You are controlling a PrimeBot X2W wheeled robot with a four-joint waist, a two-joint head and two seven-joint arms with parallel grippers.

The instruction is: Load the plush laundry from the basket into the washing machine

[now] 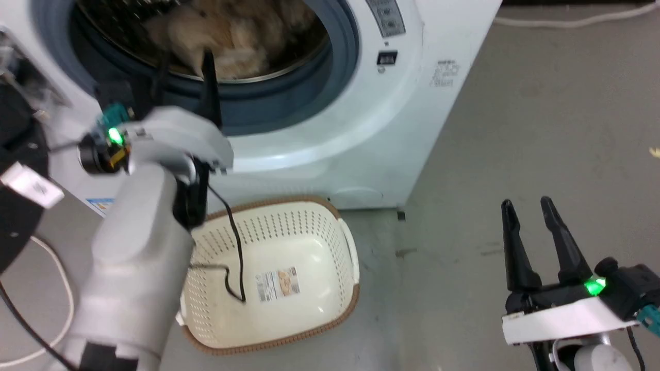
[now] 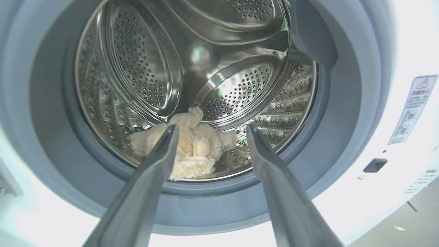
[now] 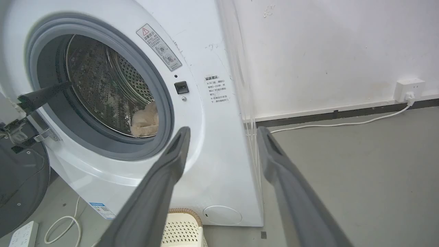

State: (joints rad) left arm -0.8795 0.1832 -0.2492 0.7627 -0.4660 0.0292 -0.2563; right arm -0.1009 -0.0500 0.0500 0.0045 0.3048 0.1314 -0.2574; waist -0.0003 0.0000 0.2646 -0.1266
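The beige plush laundry point(image 1: 232, 36) lies on the floor of the steel drum inside the washing machine point(image 1: 361, 129). In the left wrist view, the plush laundry point(image 2: 195, 147) rests just past the grey gasket point(image 2: 343, 103). My left gripper point(image 1: 184, 59) is held at the porthole's lower lip, open and holding nothing point(image 2: 211, 128). The cream basket point(image 1: 289, 221) stands on the floor in front of the washer, with just its paper label point(image 1: 277, 284) inside. My right gripper point(image 1: 531, 208) hovers low at the right, open and holding nothing point(image 3: 223, 132). The right wrist view shows the plush laundry point(image 3: 145, 120) in the drum.
The washer's black-rimmed door point(image 3: 20, 181) hangs open at the left. A white cable point(image 3: 65, 223) and a power strip point(image 3: 24, 235) lie on the floor under it. A cord runs along the wall to a socket point(image 3: 408, 89). Grey floor point(image 1: 541, 129) stretches right of the machine.
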